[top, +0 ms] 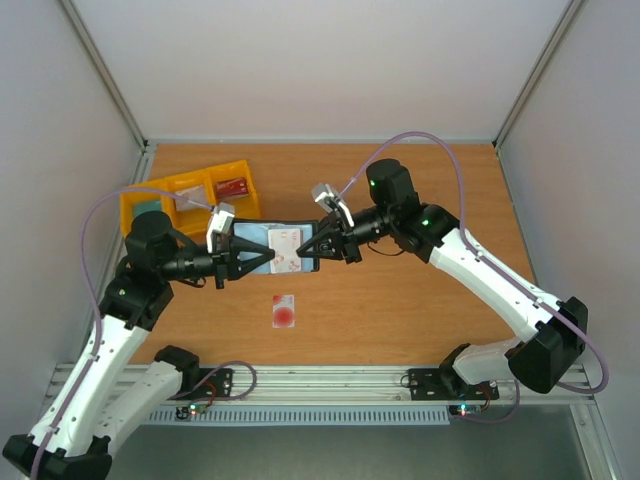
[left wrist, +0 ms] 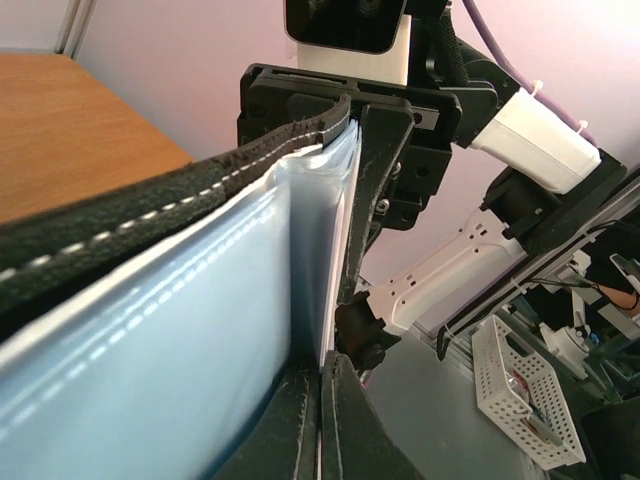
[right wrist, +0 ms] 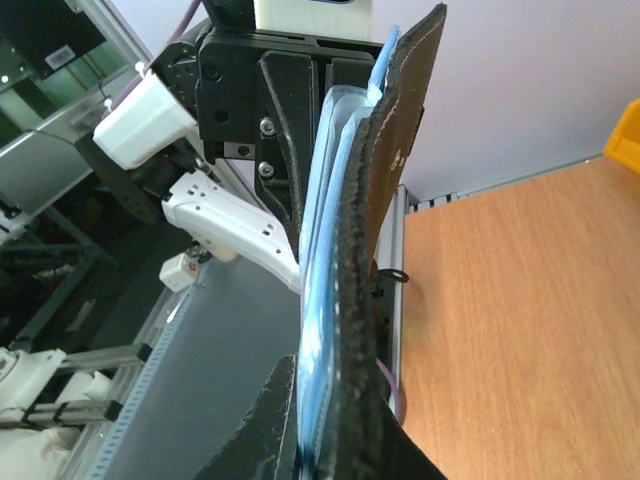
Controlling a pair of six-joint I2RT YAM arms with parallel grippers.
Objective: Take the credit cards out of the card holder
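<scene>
The card holder (top: 290, 248) hangs in the air above the middle of the tabletop (top: 420, 310), opened flat and stretched between the two arms. The left hand (top: 268, 256) is clamped on its left edge, the black fingers pressed together on a thin inner sleeve. The right hand (top: 318, 245) is pinched on the opposite edge, so the wallet spans the gap between them like a little bridge.

From the left wrist, the material shows up close. There is a rough, fuzzy black outer skin with a line of pale stitching along the rim. Under it lie smooth grey-blue pockets, glossy and slightly see-through, with stitched seams of their own. The pocket layers fan apart a little at the far end, where the other hand bites down. The right wrist view shows the same sandwich edge-on: coarse dark leather on one side, thin bluish plastic sleeves on the other, standing nearly upright.

From above, a pale card with small red marks (top: 287, 242) shows inside the open pockets, flat and rectangular. I can't tell whether another card sits behind it.

On the wood-grain tabletop just below the holder, a white card with a big red circle (top: 284, 311) lies flat, apart from everything else.

At the back left sit the yellow bins (top: 190, 190), hard plastic with square compartments. One of them holds a red card (top: 231, 186).
</scene>
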